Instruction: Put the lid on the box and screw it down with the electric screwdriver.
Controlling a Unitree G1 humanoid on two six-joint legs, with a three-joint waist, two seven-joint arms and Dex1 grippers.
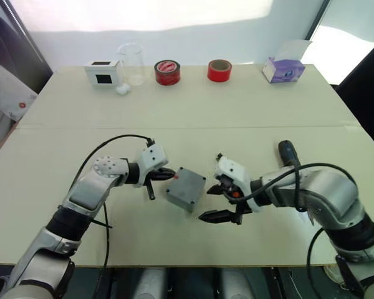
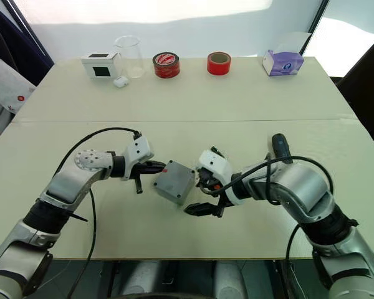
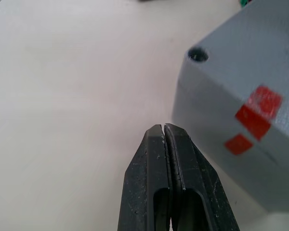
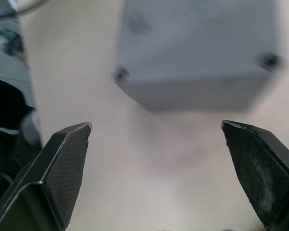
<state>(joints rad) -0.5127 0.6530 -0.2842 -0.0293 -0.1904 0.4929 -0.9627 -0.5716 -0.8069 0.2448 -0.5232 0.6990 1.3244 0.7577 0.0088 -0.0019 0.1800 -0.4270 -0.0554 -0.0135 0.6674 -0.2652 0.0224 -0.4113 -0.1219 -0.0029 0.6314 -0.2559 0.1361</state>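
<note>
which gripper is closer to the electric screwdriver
Right. The right gripper sits just right of the grey box, with the electric screwdriver beyond its arm. The left gripper is across the box.

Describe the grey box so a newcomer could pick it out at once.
On the near half of the cream table, look between the two grippers: the grey box sits there. Unlike the white box with a black window at the far edge, it is plain grey with red marks on one side.

Lab — beaker (image 1: 132,63), tape rolls (image 1: 167,73)
</note>
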